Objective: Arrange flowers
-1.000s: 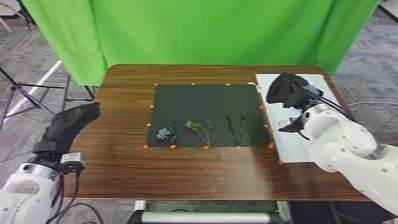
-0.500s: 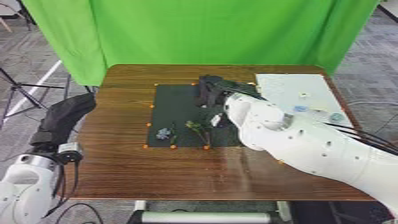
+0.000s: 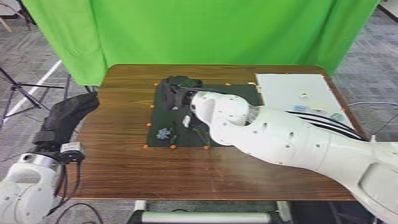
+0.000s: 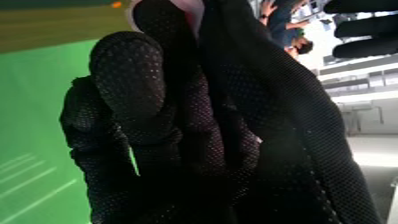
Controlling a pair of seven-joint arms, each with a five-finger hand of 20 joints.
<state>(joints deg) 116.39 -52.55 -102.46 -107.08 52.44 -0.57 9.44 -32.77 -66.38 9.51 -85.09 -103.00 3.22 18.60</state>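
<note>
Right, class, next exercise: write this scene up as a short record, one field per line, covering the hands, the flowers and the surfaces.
Right hand: over the far left part of the dark mat, fingertips closed on a pale pinkish piece
Left hand: at the table's left side, fingers relaxed
Held piece: partly hidden by the glove, type unclear
On the mat: blue flower near the left edge; green stems beside it, partly covered by the right arm
White board: right of the mat, small pale pieces on it
Backdrop: green curtain

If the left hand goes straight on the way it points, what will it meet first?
Probably the green curtain, past the far left corner of the wooden table, though the left hand's height over it is unclear.
</note>
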